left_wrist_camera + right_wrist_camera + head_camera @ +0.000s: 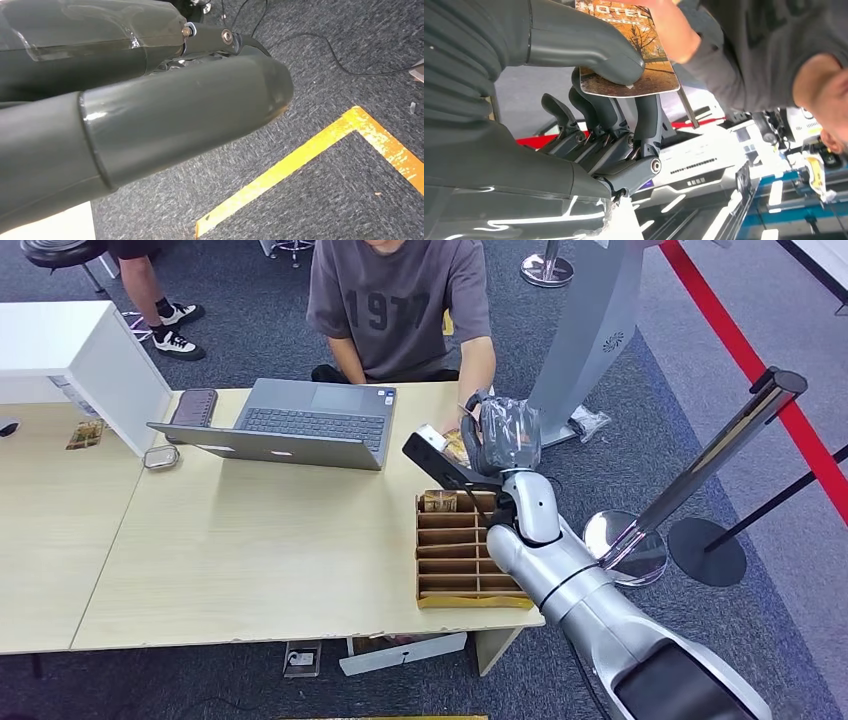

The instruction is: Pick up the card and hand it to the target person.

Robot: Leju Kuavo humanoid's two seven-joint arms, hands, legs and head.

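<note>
My right hand (503,436) is raised over the table's far right corner, in front of the seated person (400,302). It pinches an orange hotel card (455,446) between thumb and fingers. In the right wrist view the thumb (589,47) presses on the card (646,60), and the person's hand (674,32) touches the card's far end. The person's hand (470,420) meets the card in the head view too. My left hand (150,120) hangs over the carpet; its fingers are hidden behind the thumb.
A wooden slotted card holder (465,558) stands on the table (250,560) under my right arm, with another card (438,502) in its far slot. A laptop (290,422), a phone (193,407) and a white box (85,360) lie further left. A chrome stanchion (700,472) stands right.
</note>
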